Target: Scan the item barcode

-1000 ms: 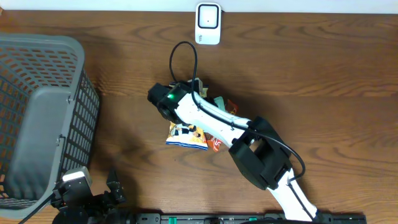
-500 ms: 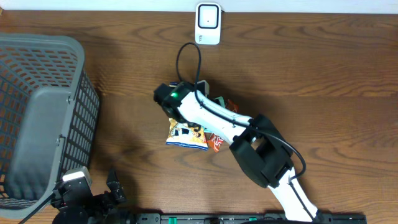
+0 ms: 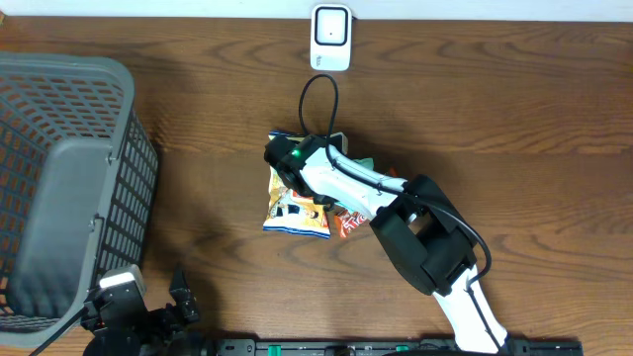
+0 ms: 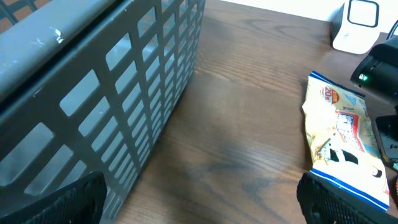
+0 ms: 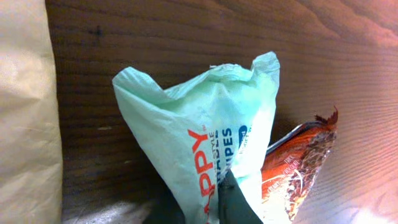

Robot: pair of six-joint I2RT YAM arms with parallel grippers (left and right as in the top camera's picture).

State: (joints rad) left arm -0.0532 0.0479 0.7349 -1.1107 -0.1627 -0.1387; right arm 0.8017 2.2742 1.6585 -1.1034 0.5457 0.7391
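**Mint-green film packet, in the right arm's grip**

Item: mint-green packet [image 5: 205, 137], crumpled, at table centre on a pile with a yellow-and-blue snack bag [image 3: 294, 203] and an orange-red packet [image 5: 298, 162].
Hold: right gripper [image 5: 225, 199] is pressed together on the packet's lower edge, so the packet's length runs up and away from the jaws. No barcode is visible on the face shown.
Bearing: the white scanner [image 3: 330, 38] stands at the far table edge, near and almost straight beyond the right gripper.
Other arm: left gripper [image 4: 205, 202] is spread wide beside the grey basket [image 3: 59, 178], well apart from both. The right arm is the nearer.
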